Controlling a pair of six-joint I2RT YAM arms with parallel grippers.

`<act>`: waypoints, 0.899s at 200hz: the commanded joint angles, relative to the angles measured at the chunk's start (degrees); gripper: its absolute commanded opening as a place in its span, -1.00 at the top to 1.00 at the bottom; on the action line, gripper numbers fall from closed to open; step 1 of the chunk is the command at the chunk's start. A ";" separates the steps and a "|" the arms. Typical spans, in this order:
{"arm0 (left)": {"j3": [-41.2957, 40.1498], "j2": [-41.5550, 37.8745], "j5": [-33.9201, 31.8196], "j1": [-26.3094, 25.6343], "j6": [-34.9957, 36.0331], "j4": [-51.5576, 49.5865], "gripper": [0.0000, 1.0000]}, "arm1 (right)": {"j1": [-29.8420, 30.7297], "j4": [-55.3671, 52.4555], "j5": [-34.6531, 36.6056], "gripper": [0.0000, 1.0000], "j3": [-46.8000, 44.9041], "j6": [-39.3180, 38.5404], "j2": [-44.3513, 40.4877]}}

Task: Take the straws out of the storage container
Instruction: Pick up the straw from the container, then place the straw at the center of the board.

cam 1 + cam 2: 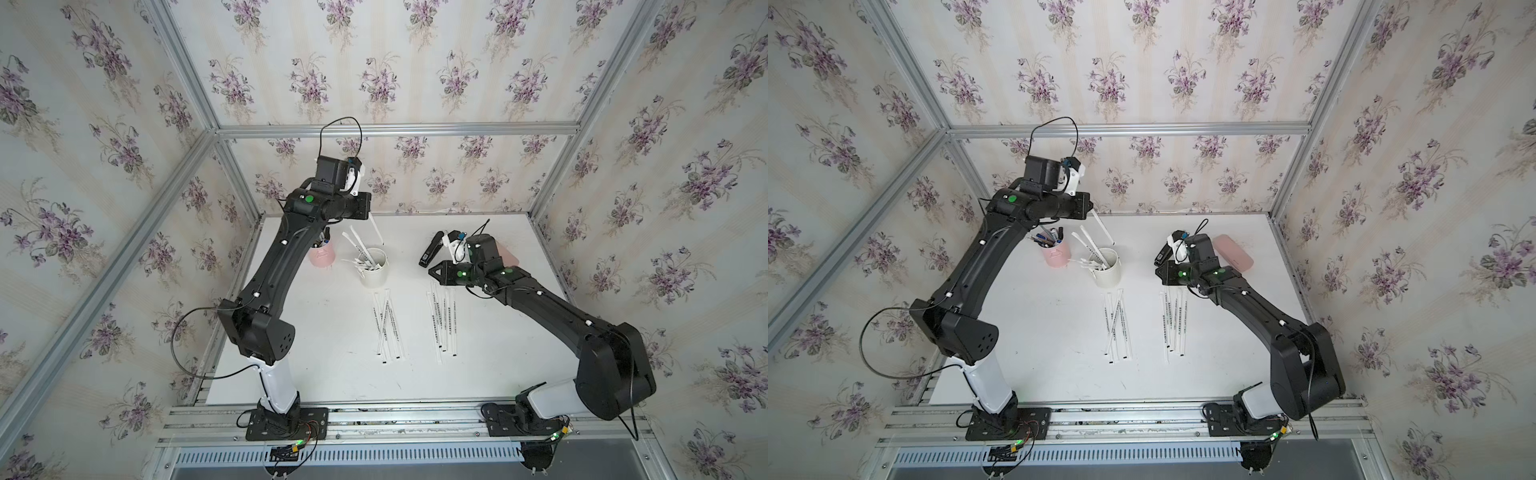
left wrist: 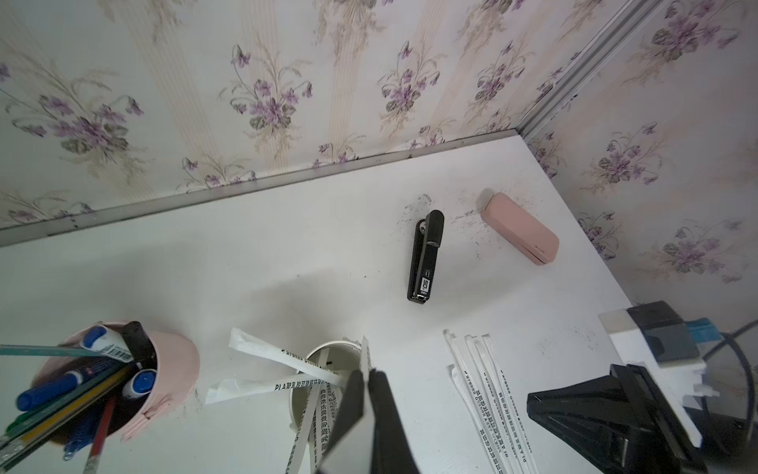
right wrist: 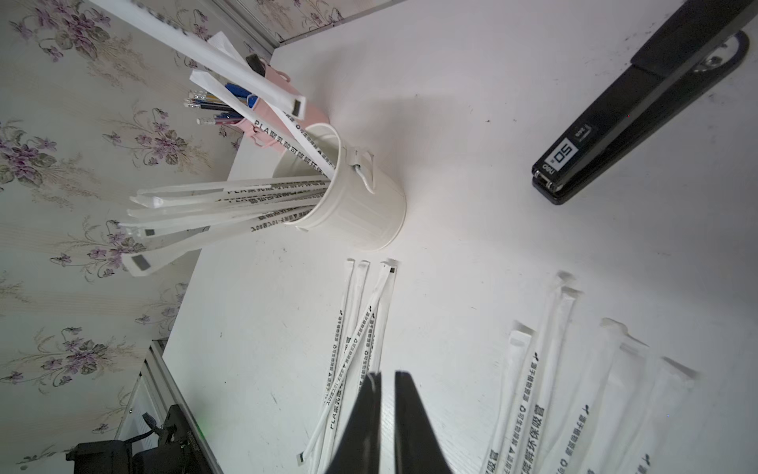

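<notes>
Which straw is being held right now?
The straw pinched by the left gripper, hanging clear of the storage container; the rest stand inside it or lie flat.

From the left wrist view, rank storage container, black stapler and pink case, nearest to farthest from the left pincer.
1. storage container, just under the left pincer.
2. black stapler, farther out, rightward.
3. pink case, farthest, beyond the stapler.

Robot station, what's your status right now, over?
Left end effector shut on one wrapped straw, clear above white bucket. Right end effector slightly open, empty, near laid-out straws. Several straws left in bucket. Pink pen cup beside bucket, not blocking.
</notes>
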 commanded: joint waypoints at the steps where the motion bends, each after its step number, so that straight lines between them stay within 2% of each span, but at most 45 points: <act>1: 1.55 -4.69 -0.51 -1.35 3.88 -3.39 1.00 | 0.01 -0.37 1.32 0.74 -0.17 0.17 -1.44; 15: 0.95 -8.82 3.45 -2.06 4.93 -4.77 1.00 | 0.06 -0.53 1.79 0.74 -0.80 0.17 -2.49; 28: 0.82 -12.22 10.20 -2.16 3.60 -7.31 1.00 | 0.06 -1.25 2.33 0.74 -0.97 -0.05 -3.21; 50: 2.03 -15.16 14.70 -2.53 3.67 -18.57 1.00 | 0.00 -1.64 2.62 0.74 -1.95 -0.37 -4.71; 62: -5.74 -19.65 13.96 -3.28 3.17 -18.03 1.00 | 0.05 -1.19 3.08 0.75 -2.97 -0.34 -5.49; 69: -10.93 -21.51 16.36 -3.32 2.89 -16.77 1.00 | 0.02 -0.95 3.14 0.75 -3.40 -0.17 -5.71; 83: -14.77 -21.64 19.59 -3.58 2.70 -19.65 1.00 | 0.05 -0.92 2.37 0.75 -3.59 0.14 -5.71; 116: -22.90 -19.49 22.44 -9.65 3.33 -19.38 1.00 | 0.02 0.21 1.74 0.75 -5.04 0.95 -7.25; 137: -25.43 -16.61 23.31 -10.84 3.70 -17.79 1.00 | 0.06 -0.04 1.92 0.75 -5.67 1.05 -8.02; 154: -24.15 -12.68 21.02 -10.96 5.66 -20.19 1.00 | 0.05 -0.04 2.09 0.75 -6.23 1.05 -8.43; 180: -16.51 -3.43 20.17 -11.35 9.94 -29.03 0.96 | 0.04 -0.40 2.42 0.75 -6.69 0.95 -8.68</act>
